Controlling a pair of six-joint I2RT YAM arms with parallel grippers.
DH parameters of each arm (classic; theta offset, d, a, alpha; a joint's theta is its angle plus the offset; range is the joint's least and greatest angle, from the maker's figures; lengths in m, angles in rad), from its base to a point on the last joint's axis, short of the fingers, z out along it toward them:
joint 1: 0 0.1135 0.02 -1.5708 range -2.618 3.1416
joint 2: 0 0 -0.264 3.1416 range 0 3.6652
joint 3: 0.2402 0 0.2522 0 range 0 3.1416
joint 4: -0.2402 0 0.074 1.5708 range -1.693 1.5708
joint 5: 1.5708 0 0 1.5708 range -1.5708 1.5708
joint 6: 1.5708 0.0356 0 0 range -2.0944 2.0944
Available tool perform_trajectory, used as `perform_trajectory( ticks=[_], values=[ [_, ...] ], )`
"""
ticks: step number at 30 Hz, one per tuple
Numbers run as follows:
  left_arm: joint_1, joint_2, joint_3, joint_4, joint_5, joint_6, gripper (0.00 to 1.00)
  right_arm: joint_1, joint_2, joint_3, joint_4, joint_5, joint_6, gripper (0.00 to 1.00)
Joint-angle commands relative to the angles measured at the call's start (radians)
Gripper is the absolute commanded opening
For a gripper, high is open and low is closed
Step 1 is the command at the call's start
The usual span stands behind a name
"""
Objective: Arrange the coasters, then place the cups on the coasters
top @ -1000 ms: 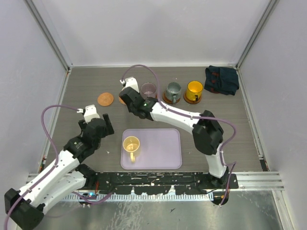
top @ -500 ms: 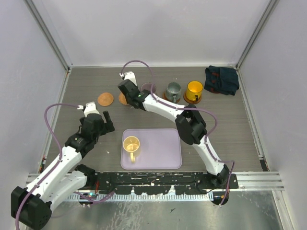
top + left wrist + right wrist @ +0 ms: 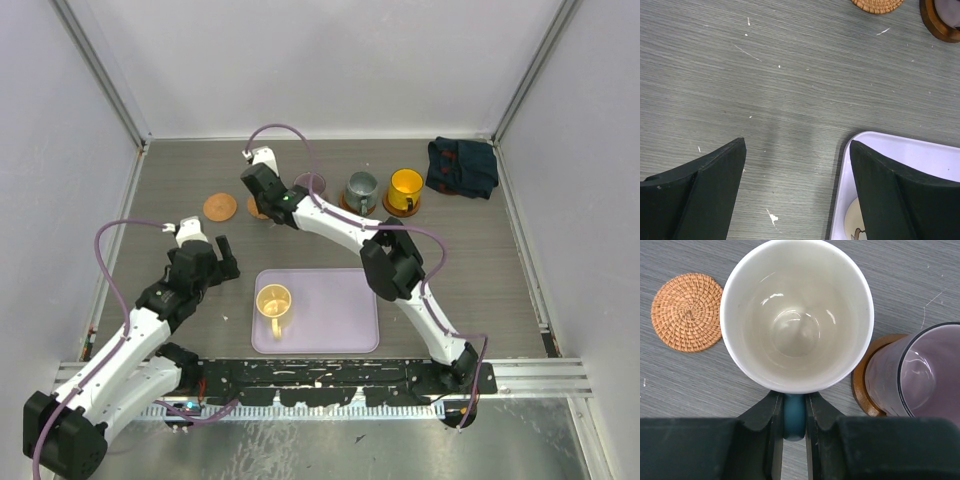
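**White cup held by its handle, close beside the purple cup**

The right tool [image 3: 794, 407] is clamped on the light blue handle of the white cup [image 3: 796, 315], whose rim hangs just left of the purple cup [image 3: 920, 370]. A small drift rightward could knock the purple cup off its dark coaster [image 3: 863, 390], and so thin a hold might let the white cup tilt. The white cup looks glossy, empty and upright. Well to the near-left of the purple cup, the left tool [image 3: 797, 145] hovers with its jaws wide apart, holding nothing.
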Motion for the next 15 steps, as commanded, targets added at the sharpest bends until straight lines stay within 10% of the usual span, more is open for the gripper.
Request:
perform_trajectory(
  ticks=[1, 15],
  values=[
    [0.006, -0.008, 0.0, 0.037, 0.006, 0.002, 0.86, 0.008, -0.021, 0.07, 0.094, 0.006, -0.023, 0.01],
    [0.006, -0.005, -0.017, 0.039, 0.008, -0.005, 0.86, 0.017, 0.004, 0.08, 0.094, 0.004, -0.034, 0.01]
  ],
)
